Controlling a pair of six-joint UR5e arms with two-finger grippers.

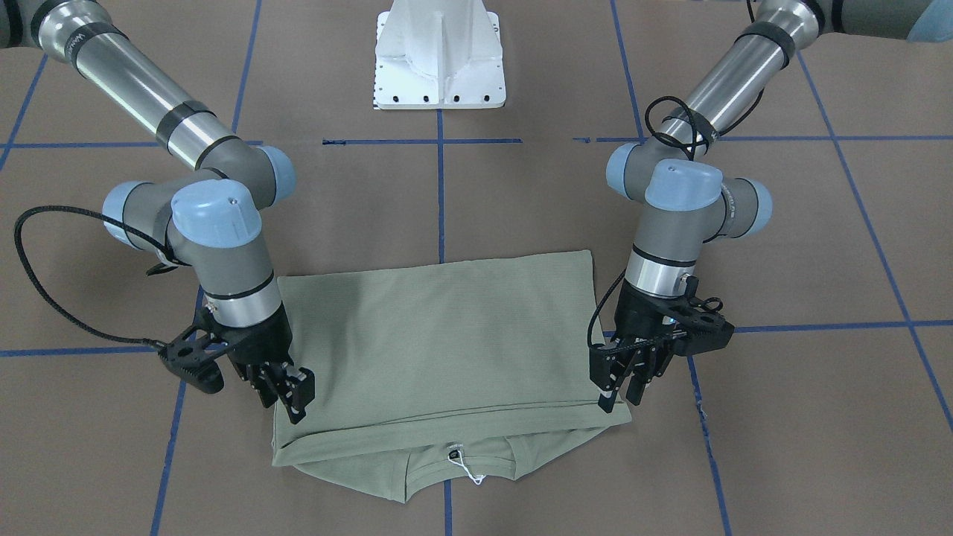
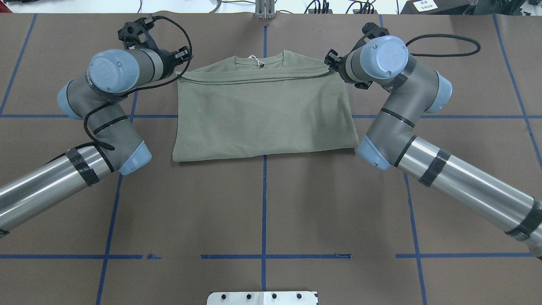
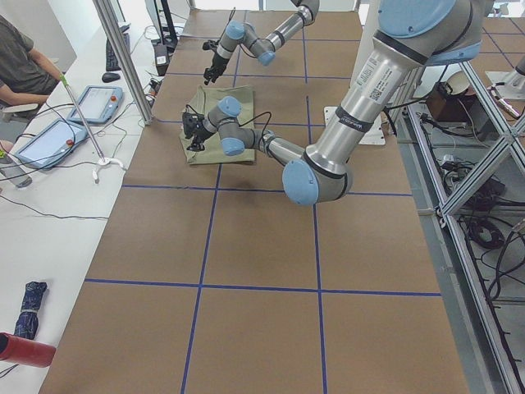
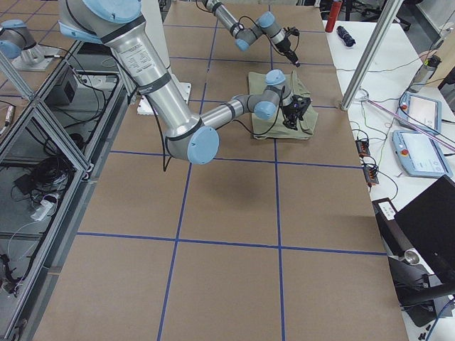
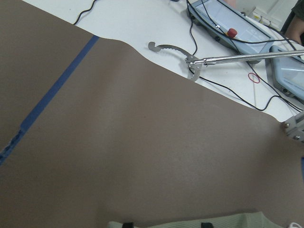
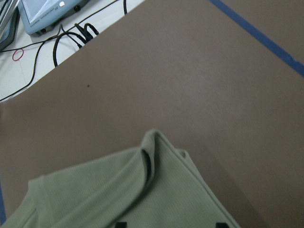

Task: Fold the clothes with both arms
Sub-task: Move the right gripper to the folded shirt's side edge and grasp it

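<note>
The pale sage-green shirt lies flat on the brown table, folded once, with its hem edge brought up close to the ribbed collar. The white hang tag shows at the collar. The shirt also shows in the overhead view. My left gripper is at the folded edge's corner on the front view's right, jaws open. My right gripper is at the other corner, jaws open over the cloth. The right wrist view shows the shirt corner between spread fingertips. The left wrist view shows only a strip of shirt.
The white pedestal base stands at the robot's side of the table. Blue tape lines cross the brown table. Beyond the far table edge lie tablets, cables and a grey reacher tool. A person sits there.
</note>
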